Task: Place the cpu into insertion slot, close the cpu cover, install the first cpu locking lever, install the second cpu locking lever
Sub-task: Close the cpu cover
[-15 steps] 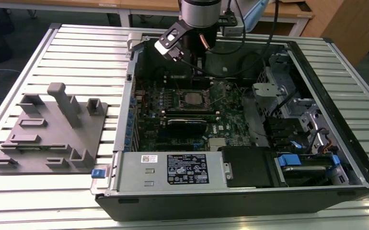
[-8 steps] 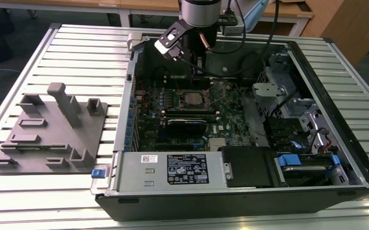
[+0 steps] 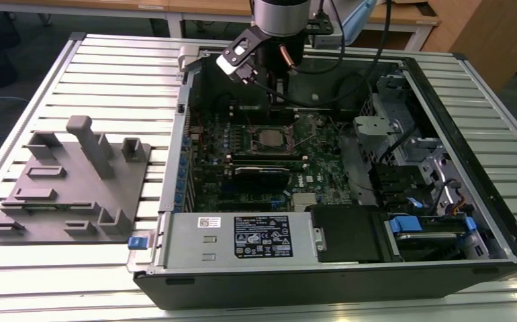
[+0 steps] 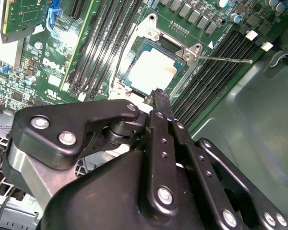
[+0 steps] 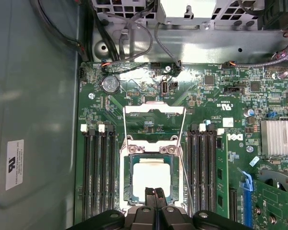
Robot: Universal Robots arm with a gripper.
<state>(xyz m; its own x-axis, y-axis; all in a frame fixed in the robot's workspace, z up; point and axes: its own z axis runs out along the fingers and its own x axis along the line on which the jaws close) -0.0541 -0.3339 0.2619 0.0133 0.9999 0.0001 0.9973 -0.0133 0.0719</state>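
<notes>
cpu [image 5: 151, 178] is seated in the insertion slot [image 5: 124, 167], metal top up, inside the open computer case [image 3: 330, 288] on the counter [image 3: 106, 74]. cpu cover [image 5: 154, 108] looks swung open, its thin frame off the slot edge on the side away from the tool [image 5: 155, 191]. Tool fingers are pressed together, gripping nothing, with the tips just over the slot's near rim.

You were working in a robotics lab or workshop. In the exterior view, an opened computer case [image 3: 330, 287] lay on a slatted aluminium bench [image 3: 106, 60]. A grey fixture plate [image 3: 57, 201] sat at nine o'clock from it. Wooden desks [image 3: 205, 8] stood at twelve o'clock, beyond the bench.
</notes>
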